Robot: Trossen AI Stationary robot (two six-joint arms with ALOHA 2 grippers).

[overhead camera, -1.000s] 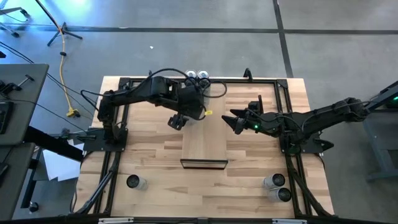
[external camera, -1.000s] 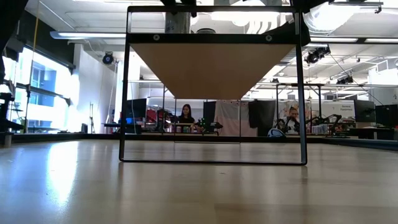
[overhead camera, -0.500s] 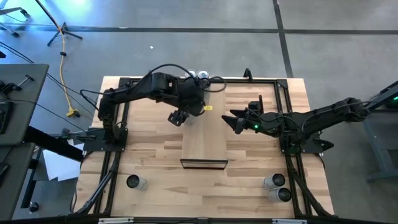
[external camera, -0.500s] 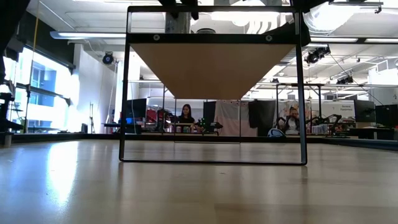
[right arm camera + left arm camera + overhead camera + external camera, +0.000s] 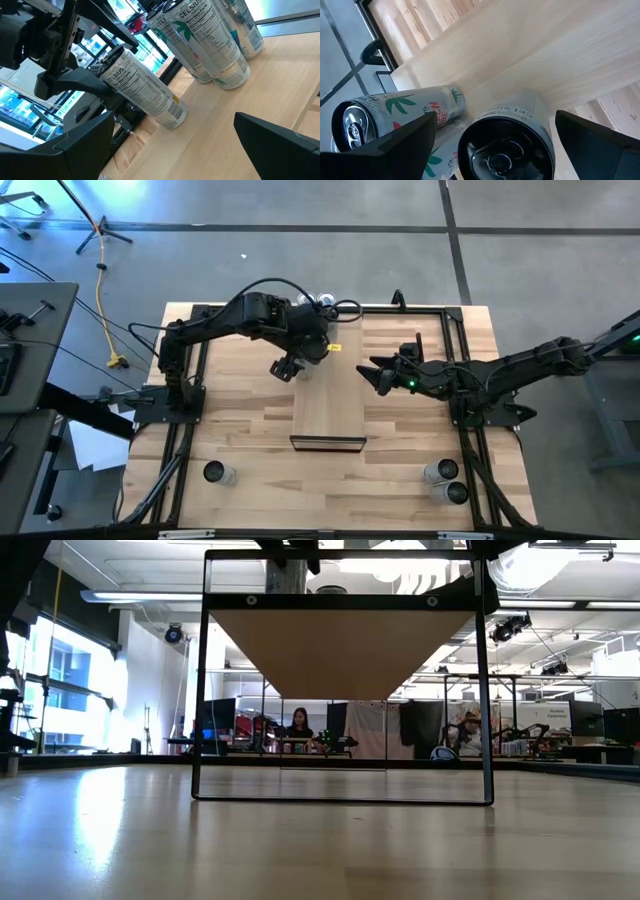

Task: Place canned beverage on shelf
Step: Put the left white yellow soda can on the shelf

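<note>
Several cans (image 5: pixel 210 40) already standing at the far end of the shelf (image 5: pixel 328 395), left gripper (image 5: pixel 287 368) open above one there, right gripper (image 5: pixel 378 375) open beside the shelf's right edge, three cans (image 5: pixel 443 480) left along the table's (image 5: pixel 250 470) near edge.

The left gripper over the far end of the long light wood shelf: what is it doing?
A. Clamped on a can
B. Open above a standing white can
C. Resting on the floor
B: the left gripper has its dark fingers spread either side of the standing white can, not touching it.
</note>
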